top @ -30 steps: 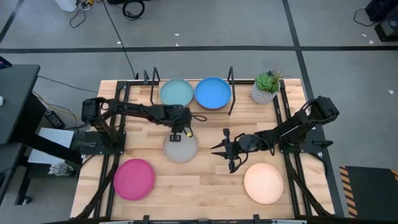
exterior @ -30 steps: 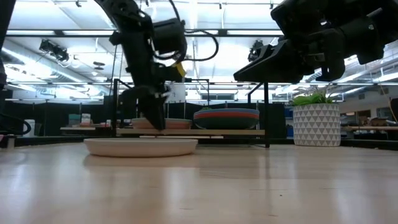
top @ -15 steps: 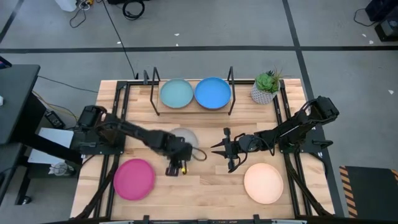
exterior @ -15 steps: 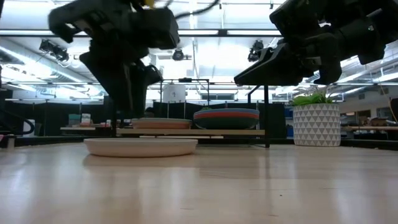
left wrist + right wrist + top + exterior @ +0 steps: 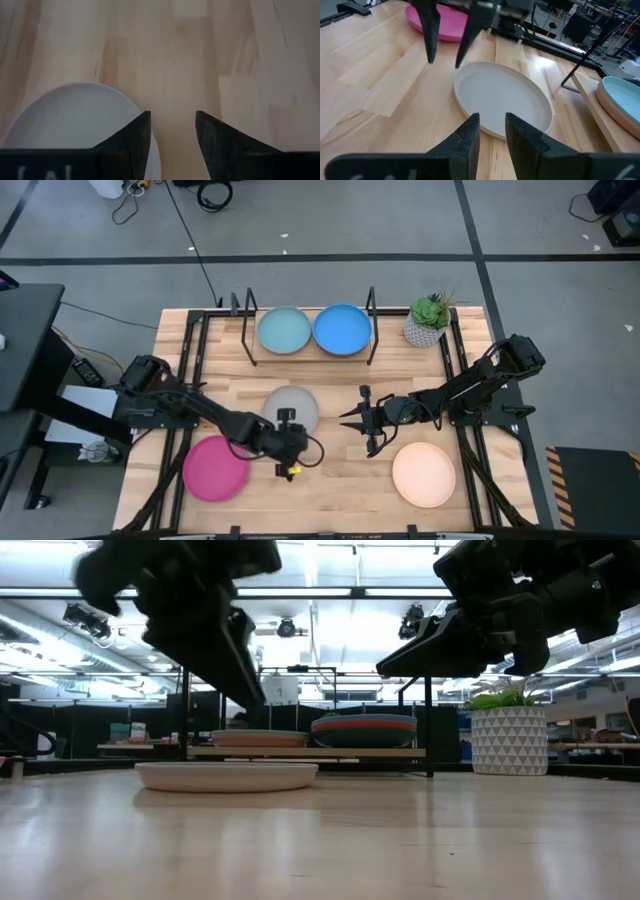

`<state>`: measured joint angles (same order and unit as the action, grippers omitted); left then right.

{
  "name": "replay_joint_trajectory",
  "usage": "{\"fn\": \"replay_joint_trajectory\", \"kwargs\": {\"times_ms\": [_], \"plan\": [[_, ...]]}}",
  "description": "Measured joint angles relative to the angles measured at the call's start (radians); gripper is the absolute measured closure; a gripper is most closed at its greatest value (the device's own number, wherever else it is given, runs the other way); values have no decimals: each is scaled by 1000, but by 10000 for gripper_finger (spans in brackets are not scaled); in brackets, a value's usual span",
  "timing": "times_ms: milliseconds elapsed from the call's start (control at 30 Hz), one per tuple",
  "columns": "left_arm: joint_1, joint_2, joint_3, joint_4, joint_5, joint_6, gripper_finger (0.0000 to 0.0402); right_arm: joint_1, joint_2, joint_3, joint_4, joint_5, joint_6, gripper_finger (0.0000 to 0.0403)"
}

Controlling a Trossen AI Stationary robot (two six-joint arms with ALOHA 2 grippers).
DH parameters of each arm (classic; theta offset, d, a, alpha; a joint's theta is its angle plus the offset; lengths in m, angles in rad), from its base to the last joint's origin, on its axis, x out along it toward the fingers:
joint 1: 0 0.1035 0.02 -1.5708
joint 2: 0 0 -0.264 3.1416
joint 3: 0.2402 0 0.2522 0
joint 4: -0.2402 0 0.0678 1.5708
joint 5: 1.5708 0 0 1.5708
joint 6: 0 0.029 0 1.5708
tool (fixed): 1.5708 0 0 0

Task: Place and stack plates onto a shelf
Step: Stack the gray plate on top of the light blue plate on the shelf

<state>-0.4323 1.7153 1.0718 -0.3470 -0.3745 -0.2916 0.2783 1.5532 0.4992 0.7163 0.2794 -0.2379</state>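
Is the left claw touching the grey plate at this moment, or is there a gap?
Apart. In the right wrist view, the left claw hangs open above bare table beside the grey plate, its tips clear of the rim.

Grey floor (image 5: pixel 540 220), bright ceiling lights (image 5: pixel 300 592)

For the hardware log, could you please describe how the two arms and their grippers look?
Both arms are dark, jointed and slim, with black cables looping along them. The left gripper has two black tapering fingers and a small yellow mark beside it. The right gripper has matching black pointed fingers, wedge-shaped up close.
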Motion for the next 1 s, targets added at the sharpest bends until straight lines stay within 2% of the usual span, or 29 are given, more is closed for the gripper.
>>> {"fn": "replay_joint_trajectory", "kwargs": {"times_ms": [100,267,400,700,867,1000], "plan": [[4,0,-57,91,-25,-44,240,0,0,0,0,0,0,304],[-8,2,-153,187,-130,-97,240,4,0,0,0,-2,0,304],[-17,2,-215,298,-134,-118,240,4,0,0,0,-2,0,304],[-15,25,-261,319,-149,-125,240,2,0,0,0,-4,-3,304],[-18,66,-261,311,-119,-117,240,2,0,0,1,-4,-2,304],[-22,71,-260,312,-119,-116,258,2,0,0,2,-4,-2,304]]}}
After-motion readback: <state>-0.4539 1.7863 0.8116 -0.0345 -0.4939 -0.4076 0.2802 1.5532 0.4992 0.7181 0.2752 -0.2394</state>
